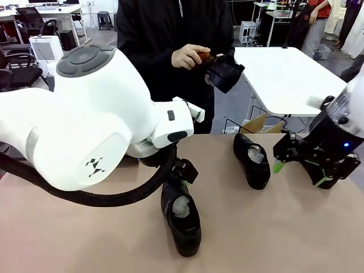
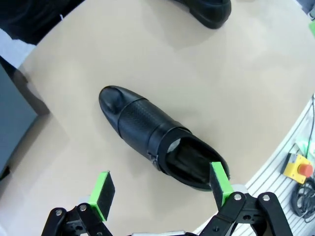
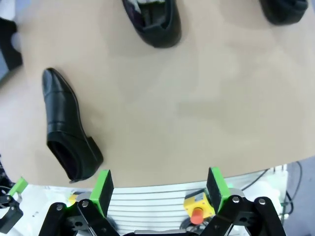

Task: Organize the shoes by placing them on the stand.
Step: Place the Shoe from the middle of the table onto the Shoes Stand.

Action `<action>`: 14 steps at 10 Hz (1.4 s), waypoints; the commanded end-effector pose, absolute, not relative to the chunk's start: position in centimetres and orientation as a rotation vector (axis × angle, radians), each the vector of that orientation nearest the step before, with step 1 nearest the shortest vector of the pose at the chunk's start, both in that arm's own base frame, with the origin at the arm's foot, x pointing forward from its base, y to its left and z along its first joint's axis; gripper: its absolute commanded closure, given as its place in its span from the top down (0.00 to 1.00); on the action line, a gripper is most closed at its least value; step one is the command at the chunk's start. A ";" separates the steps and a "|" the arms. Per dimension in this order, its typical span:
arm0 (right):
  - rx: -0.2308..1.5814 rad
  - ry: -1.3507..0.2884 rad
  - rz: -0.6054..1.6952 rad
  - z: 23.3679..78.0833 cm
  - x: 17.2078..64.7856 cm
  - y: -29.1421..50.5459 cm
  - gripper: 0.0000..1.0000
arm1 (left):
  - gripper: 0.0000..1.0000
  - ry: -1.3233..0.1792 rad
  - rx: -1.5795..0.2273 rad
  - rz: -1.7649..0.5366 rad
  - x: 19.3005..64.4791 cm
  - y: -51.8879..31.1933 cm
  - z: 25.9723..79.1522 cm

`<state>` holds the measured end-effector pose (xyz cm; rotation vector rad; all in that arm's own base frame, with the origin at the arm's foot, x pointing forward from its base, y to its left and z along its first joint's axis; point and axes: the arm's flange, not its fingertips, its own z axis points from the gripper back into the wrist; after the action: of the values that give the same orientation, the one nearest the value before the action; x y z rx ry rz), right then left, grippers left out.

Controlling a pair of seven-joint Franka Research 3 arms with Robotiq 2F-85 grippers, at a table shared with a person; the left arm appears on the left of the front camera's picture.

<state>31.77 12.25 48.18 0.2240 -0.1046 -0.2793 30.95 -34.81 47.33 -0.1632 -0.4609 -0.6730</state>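
Shoes sit loose on the tan table (image 1: 296, 239). The left gripper (image 2: 161, 186) has its jaws spread wide over the near shoe (image 2: 157, 140). In the left wrist view this shoe runs from its toe at 10 o'clock to its heel at 4 o'clock. The heel opening lies just ahead of the pads (image 2: 103, 192), closer to the 4 o'clock one, and I cannot tell whether they touch.

The right gripper (image 1: 300, 173) is also spread wide and holds nothing. It hangs at 3 o'clock of the far shoe (image 1: 252, 159), near it but apart. In its own wrist view a plain shoe (image 3: 66, 125) lies at 10 o'clock of the pads, outside the gap.

Crumpled pale paper fills the openings of the near and far shoes. At 12 o'clock the person's hand (image 1: 183, 57) holds a brush (image 1: 205, 56) against a third shoe (image 1: 224, 73). A cardboard box (image 1: 256, 124) stands past the table's far edge, contents unclear.
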 end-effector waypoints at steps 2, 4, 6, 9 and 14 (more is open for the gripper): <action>0.232 -0.092 -0.240 47.8 32.1 13.1 1.00 | 1.00 -0.288 -0.177 -0.107 29.5 -38.8 45.0; 0.232 -0.092 -0.240 47.8 32.1 13.1 1.00 | 1.00 -0.264 -0.226 0.032 29.4 -40.8 44.0; 0.232 -0.092 -0.240 47.8 32.1 13.1 1.00 | 1.00 -0.257 -0.179 -0.108 28.9 -38.3 43.6; 0.232 -0.092 -0.240 47.8 32.1 13.1 1.00 | 1.00 -0.243 -0.164 0.038 29.1 -41.1 42.7; 0.232 -0.092 -0.240 47.8 32.1 13.1 1.00 | 1.00 -0.228 -0.109 0.242 31.6 -45.4 39.0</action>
<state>31.76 13.15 47.65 0.2157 -0.0892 -0.2585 30.32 -43.10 39.55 -0.1350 -0.2299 0.2133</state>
